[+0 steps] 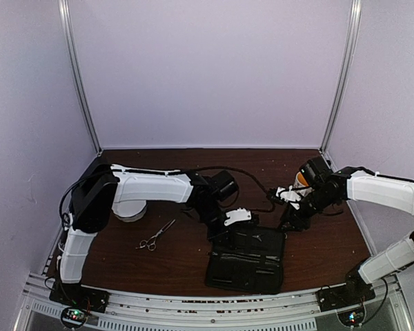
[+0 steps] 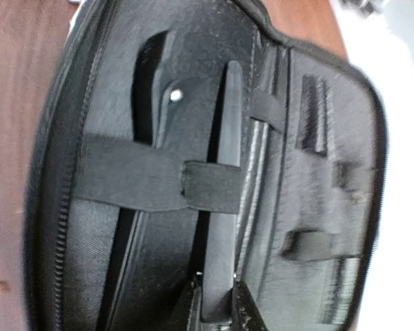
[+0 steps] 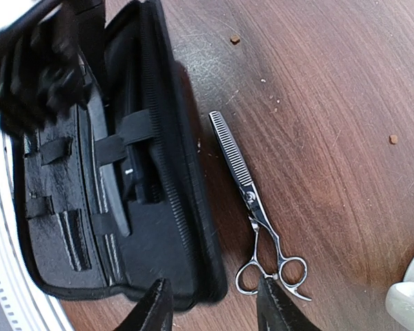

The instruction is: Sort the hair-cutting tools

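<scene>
Far left: white bowl (image 1: 131,208) on the brown worktop (image 1: 172,269), partly under my left arm.

Just right of it: one pair of silver scissors (image 1: 155,236) lies flat on the worktop, apart from the bowl and left of the case. One blade is toothed and the ring handles are bare. Neither pincer touches it.

Centre: black zip case (image 1: 224,281) lies open and flat. My left pincer (image 2: 217,314) is down inside it. Its fingers (image 2: 247,310) stand close on either side of the near end of a narrow black piece (image 2: 226,117). They look pressed onto it, though the contact sits at the frame edge, so the grip is probable, not certain. This piece lies lengthwise in the case beside its middle fold, under an elastic strap (image 2: 131,172). A second black piece (image 2: 159,117), with a pale dot, sits in the next slot under the same strap.

Right: my right pincer (image 3: 214,307) hangs by the case's far right corner. Its jaws are parted about halfway, with nothing between them.
</scene>
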Robot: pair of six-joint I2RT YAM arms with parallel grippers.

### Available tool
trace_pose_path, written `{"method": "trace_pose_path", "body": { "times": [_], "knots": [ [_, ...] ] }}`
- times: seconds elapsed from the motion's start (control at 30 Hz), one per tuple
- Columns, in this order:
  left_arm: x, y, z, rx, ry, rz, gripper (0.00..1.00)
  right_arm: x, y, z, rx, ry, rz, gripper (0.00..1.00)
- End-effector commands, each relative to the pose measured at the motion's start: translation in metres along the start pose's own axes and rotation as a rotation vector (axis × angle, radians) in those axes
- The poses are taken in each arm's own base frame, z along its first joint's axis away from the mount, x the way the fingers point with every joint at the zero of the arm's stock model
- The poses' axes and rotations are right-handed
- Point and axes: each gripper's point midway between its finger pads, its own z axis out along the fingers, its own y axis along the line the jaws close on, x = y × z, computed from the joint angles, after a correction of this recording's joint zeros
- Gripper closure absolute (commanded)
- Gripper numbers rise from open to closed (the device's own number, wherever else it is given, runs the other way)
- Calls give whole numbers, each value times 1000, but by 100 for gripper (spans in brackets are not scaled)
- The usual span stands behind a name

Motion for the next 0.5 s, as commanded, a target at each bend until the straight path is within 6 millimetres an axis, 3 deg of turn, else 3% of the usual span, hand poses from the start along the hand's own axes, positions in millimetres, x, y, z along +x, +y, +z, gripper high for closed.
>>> {"method": "trace_pose_path", "body": {
  "times": [0.0, 0.27, 0.47],
  "knots": [
    [-11, -25, -8, 365, -127, -237, 100, 3, 2, 2, -21, 5, 11, 57],
    [-20, -26, -5, 616, -168, -474, 100, 3, 2, 3, -28, 5, 13, 57],
    [-14, 1, 8, 518, -116, -597, 100, 3, 3, 2, -27, 4, 13, 57]
  ]
}}
